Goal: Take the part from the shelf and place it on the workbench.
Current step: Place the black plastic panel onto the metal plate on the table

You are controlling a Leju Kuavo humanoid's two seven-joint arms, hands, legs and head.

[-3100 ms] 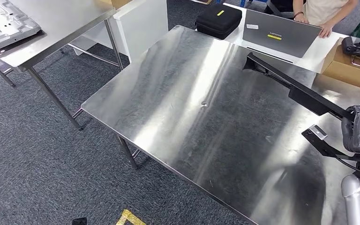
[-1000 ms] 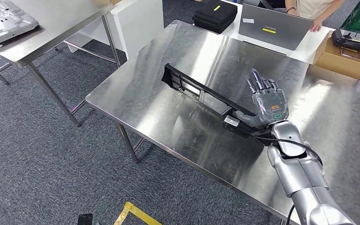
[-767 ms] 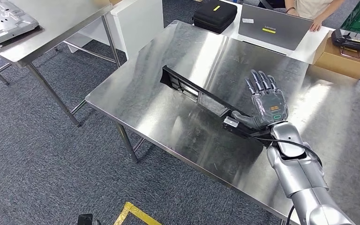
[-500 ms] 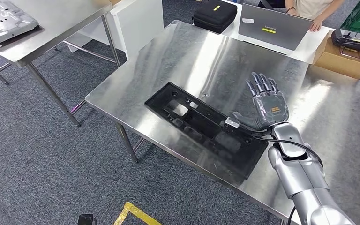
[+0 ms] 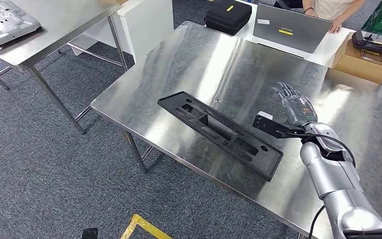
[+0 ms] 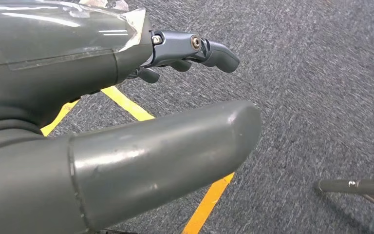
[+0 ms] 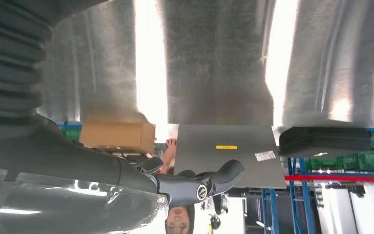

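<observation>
Part [image 5: 220, 134] now flat on workbench [image 5: 189, 64]; right robot hand [image 5: 294, 107] just beside

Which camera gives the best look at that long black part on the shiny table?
The head view: the black part lies whole on the steel workbench, clear of the right hand. The right wrist view looks across bare tabletop toward a laptop; the left wrist view faces carpet.

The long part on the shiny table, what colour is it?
The part is black all over. The head view shows it best.
</observation>
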